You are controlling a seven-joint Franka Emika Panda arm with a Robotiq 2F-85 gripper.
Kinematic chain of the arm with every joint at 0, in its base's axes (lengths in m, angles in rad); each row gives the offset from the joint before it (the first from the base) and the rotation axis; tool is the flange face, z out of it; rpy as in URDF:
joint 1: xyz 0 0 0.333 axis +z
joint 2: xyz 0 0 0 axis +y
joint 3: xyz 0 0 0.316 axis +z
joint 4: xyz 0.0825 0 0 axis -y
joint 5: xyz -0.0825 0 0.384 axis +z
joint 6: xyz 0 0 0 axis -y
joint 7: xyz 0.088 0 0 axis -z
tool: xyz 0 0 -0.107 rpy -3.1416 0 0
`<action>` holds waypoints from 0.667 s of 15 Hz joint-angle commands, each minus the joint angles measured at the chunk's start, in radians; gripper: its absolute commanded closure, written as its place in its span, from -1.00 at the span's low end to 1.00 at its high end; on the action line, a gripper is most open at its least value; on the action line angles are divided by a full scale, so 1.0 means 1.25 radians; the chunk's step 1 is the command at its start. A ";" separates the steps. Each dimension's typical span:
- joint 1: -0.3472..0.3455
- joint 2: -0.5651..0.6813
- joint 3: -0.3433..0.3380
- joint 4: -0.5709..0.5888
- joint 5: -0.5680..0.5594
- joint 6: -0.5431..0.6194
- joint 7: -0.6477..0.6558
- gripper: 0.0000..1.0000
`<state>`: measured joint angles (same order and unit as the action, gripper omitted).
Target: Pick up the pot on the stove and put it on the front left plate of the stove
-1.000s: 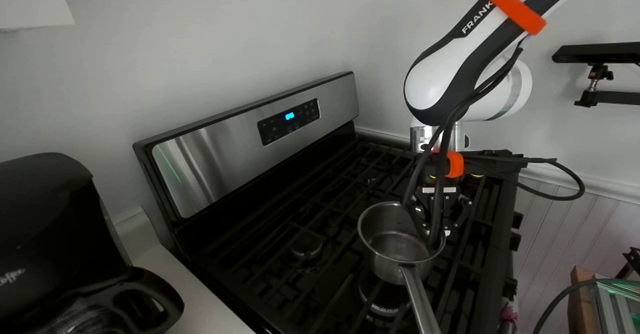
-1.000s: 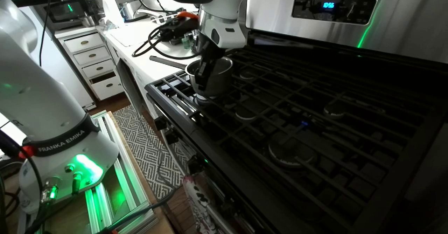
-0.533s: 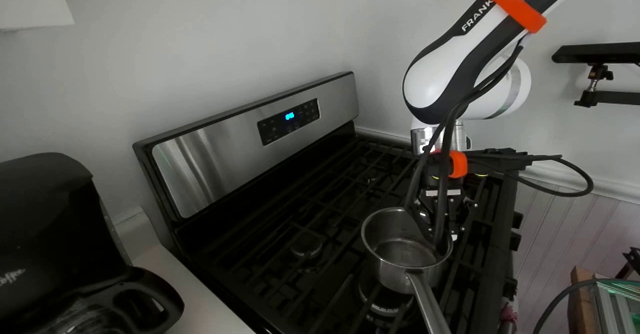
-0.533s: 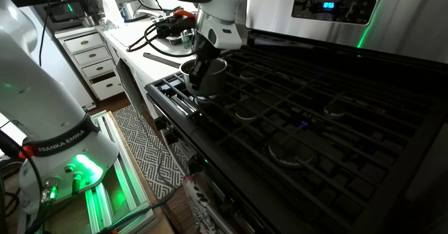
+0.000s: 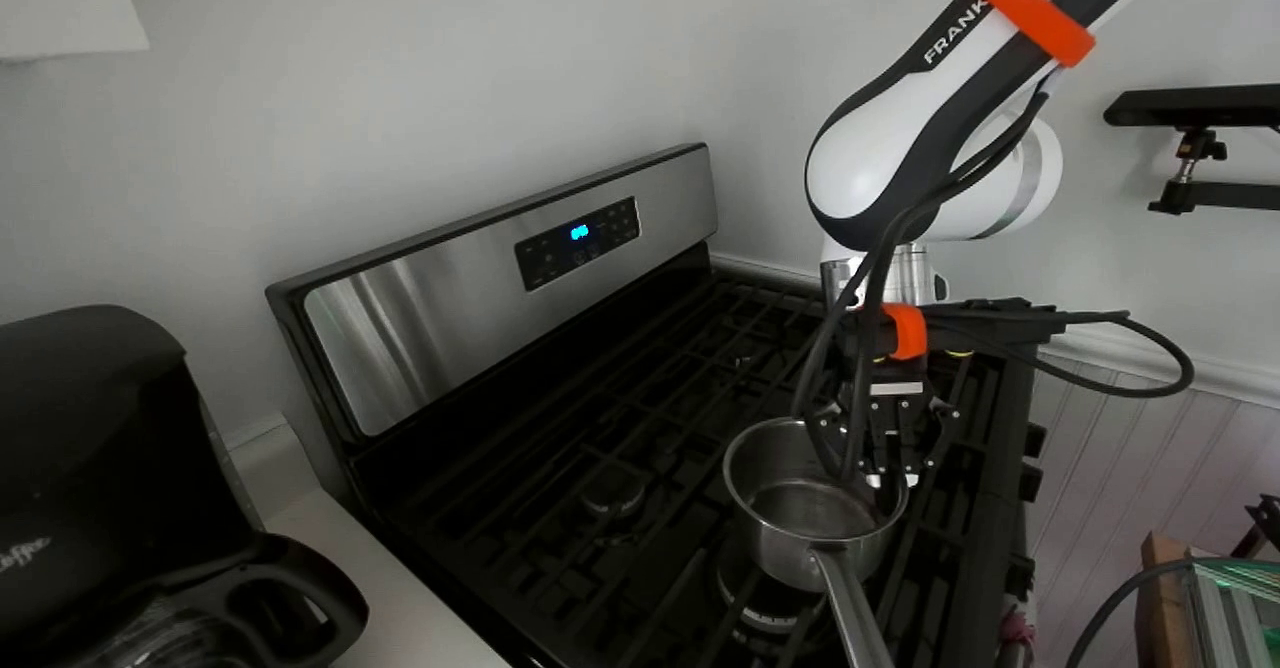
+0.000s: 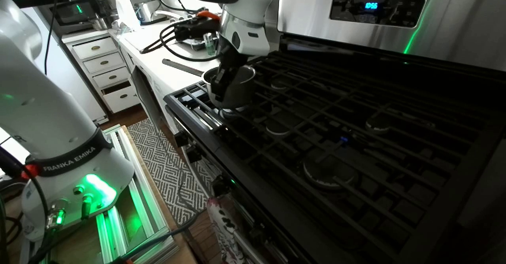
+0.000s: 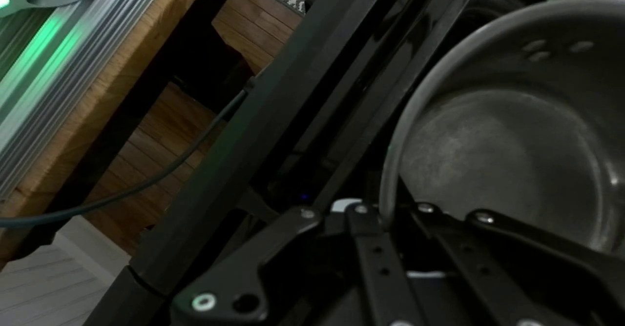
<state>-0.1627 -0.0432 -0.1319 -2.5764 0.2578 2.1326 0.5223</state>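
The steel pot (image 5: 785, 548) stands upright on or just above the grate, over the front left plate (image 5: 765, 610), whose ring shows partly below it. I cannot tell whether its base rests on the grate. Its handle (image 5: 850, 613) points away from the back panel's right end, toward the counter in an exterior view (image 6: 182, 67). My gripper (image 5: 890, 495) points down with the pot's rim between its fingers. In the wrist view the gripper (image 7: 389, 194) appears shut on the rim, one finger inside the pot (image 7: 493, 150). The stove (image 6: 395, 31) shows in both exterior views.
A black coffee maker (image 5: 90, 428) stands beside the stove. A white counter (image 6: 166, 74) adjoins it near the pot. Another round burner (image 6: 330, 173) lies under the grates. A towel (image 6: 227, 232) hangs at the stove's front.
The pot and gripper have shifted together toward the stove's front edge, mostly in the earlier half second. Since then the pot has stayed almost still while the gripper has turned slightly.
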 commanded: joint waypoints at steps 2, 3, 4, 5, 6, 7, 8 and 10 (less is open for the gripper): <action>0.006 0.005 0.003 -0.015 0.007 0.022 0.071 0.36; 0.006 0.007 0.003 -0.016 0.009 0.019 0.079 0.24; 0.006 0.011 0.002 -0.016 0.011 0.018 0.084 0.11; 0.006 0.013 0.001 -0.016 0.013 0.014 0.089 -0.01; 0.005 0.013 0.001 -0.014 0.013 0.010 0.094 0.01; 0.004 0.016 -0.001 -0.012 0.013 0.007 0.097 0.21; 0.004 0.019 -0.001 -0.009 0.012 0.002 0.100 0.62; 0.005 0.018 -0.001 -0.008 0.011 0.001 0.103 -0.09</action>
<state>-0.1605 -0.0314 -0.1308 -2.5898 0.2604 2.1326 0.6253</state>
